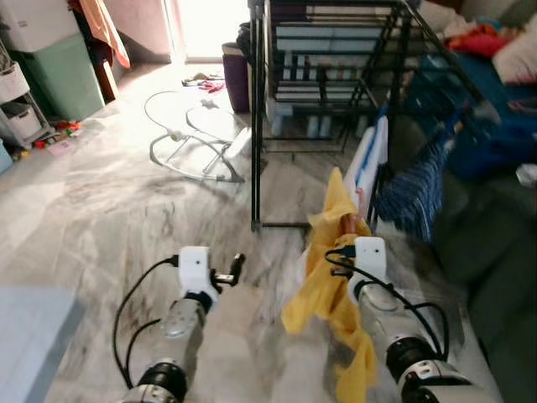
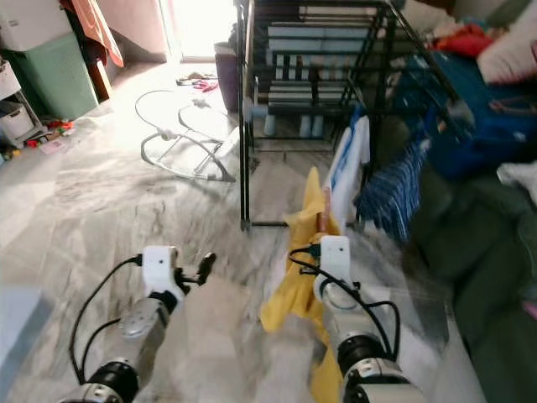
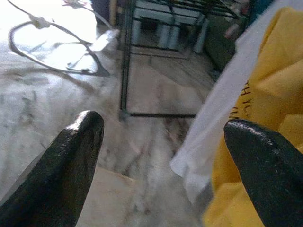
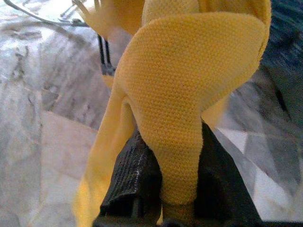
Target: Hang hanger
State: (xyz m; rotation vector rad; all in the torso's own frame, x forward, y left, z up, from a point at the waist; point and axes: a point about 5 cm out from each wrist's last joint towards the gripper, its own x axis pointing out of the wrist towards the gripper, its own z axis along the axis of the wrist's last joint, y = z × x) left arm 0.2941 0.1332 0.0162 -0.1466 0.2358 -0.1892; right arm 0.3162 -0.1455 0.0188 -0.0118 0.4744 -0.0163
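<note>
The hanger is hard to make out: only a pinkish piece (image 1: 349,223) shows inside a yellow cloth (image 1: 323,294) that is draped over the right pincer (image 4: 177,189). In the right wrist view the cloth is pressed between the two black fingers (image 4: 128,179), so this pincer is clamped on the cloth. Whether it also touches the hanger, I cannot tell.

The floor (image 1: 101,210) is grey marble with dark veins, bright with sun near a doorway at the far end of the room. A black rack (image 1: 336,84) stands just ahead of the right arm, and its near foot rests on the floor close in front of the cloth. A blue patterned garment (image 1: 415,193) and a white cloth (image 1: 369,155) hang at the rack's right side, right behind the yellow cloth.

The left pincer (image 1: 231,270) is held out low over the floor, fingers (image 3: 71,161) well apart and holding nothing. A wire frame (image 1: 189,138) lies on the floor to the left of the rack, and a green bin (image 1: 59,71) stands by the far left wall. A dark sofa (image 1: 495,243) runs along the right side.
</note>
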